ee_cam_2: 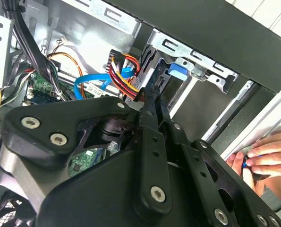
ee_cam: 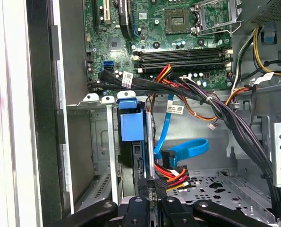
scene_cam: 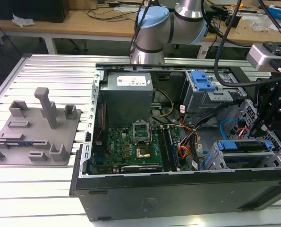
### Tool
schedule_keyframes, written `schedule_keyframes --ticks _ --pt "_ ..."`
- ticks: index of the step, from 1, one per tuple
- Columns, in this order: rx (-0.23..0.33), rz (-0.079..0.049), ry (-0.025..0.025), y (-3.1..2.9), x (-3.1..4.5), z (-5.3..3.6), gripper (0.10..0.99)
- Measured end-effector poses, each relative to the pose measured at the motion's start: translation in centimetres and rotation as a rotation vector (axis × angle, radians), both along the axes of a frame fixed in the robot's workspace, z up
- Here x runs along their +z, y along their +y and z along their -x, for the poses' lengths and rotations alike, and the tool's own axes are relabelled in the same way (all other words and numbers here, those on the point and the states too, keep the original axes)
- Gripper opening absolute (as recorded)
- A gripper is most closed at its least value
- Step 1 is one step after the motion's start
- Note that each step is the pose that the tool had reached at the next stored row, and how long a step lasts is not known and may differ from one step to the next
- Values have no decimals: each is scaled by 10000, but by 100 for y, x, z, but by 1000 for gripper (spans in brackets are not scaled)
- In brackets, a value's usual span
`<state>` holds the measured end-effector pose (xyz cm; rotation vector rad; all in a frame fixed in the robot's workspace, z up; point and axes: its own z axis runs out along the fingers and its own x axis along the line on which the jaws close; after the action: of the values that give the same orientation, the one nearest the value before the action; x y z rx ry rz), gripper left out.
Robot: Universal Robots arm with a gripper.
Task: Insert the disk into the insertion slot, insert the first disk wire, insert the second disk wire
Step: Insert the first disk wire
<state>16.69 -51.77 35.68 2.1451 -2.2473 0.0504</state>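
Observation:
The disk (scene_cam: 239, 146) in its blue carrier (ee_cam: 131, 124) sits inside the insertion slot (scene_cam: 212, 158), the grey cage near the case's front at the exterior view's right. My gripper (scene_cam: 260, 125) hangs right over its rear edge. In both wrist views the narrow fingers (ee_cam_2: 149, 142) stand close together on the dark plug of the first disk wire (ee_cam: 172, 177), a red and orange bundle (ee_cam_2: 123, 71), held against the disk's edge. The second disk wire (ee_cam: 183, 150), a blue loop (ee_cam_2: 90, 80), hangs free just beside it with its dark plug (ee_cam: 167, 156) loose.
A thick black cable bundle (ee_cam: 234, 127) crosses above the cage. The motherboard (scene_cam: 135, 146) and power supply (scene_cam: 128, 92) fill the case's left half. A taller bay with a blue latch (scene_cam: 201, 82) stands behind. A person's hands hold a small object beyond the case's edge. A grey fixture plate (scene_cam: 36, 127) lies outside.

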Motion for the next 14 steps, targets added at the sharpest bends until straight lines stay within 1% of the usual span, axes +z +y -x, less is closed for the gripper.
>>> schedule_keyframes --ticks 3,7,14 --pt "25 0 0 -1 -6 -19 165" --pt "34 2 0 -8 -15 -19 165" --pt "34 -40 0 -28 -41 -20 165"
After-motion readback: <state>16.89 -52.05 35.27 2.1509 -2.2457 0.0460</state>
